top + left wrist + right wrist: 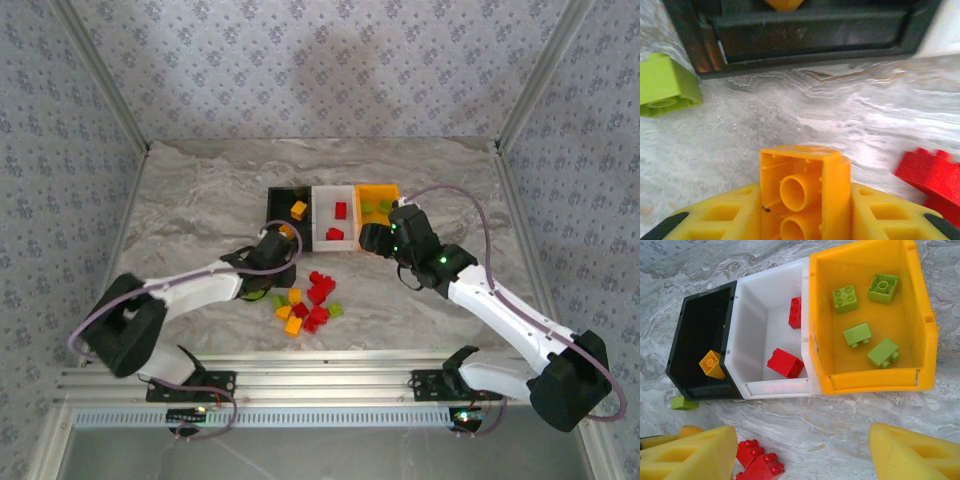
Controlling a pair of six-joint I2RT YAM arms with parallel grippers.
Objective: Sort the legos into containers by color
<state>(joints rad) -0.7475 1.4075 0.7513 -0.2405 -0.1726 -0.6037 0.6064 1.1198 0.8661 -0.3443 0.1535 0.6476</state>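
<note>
Our left wrist camera shows what the overhead view hides. The left gripper (805,220) clamps a yellow-orange brick (805,190) between its fingers, hollow underside toward the lens. The black bin (810,30) is just ahead, a green brick (665,85) ahead-left and a red brick (932,180) to the right. Our right wrist camera looks into the bins. The right gripper (800,455) hangs spread wide, gripping nothing. Ahead of it sit the white bin (755,315) with two red pieces (785,362) and the orange bin (865,381) with four green pieces (857,334).
</note>
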